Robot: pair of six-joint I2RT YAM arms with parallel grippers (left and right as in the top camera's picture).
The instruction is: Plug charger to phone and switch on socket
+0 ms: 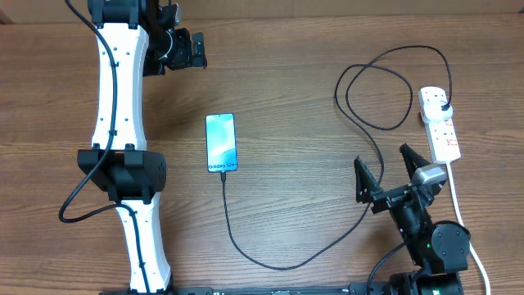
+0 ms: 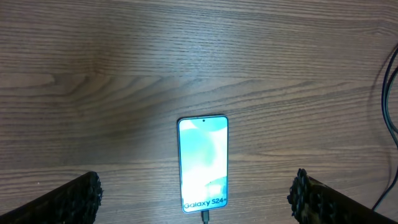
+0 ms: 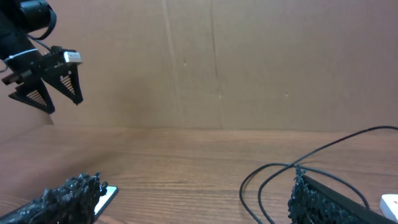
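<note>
The phone (image 1: 221, 142) lies flat mid-table with its light-blue screen lit; it also shows in the left wrist view (image 2: 203, 163). The charger cable (image 1: 270, 260) has its connector in the phone's near end and runs in a loop to its black plug (image 1: 443, 107) in the white socket (image 1: 439, 123) at the right. My left gripper (image 1: 185, 47) is open and empty at the back, well above the phone. My right gripper (image 1: 389, 166) is open and empty near the front right, just left of the socket's near end. The phone's edge (image 3: 107, 198) shows in the right wrist view.
The socket's thick white cord (image 1: 458, 209) runs toward the front edge past my right arm. The cable's loops (image 1: 372, 94) lie on the table between the phone and the socket. A brown cardboard wall (image 3: 217, 62) stands behind the table.
</note>
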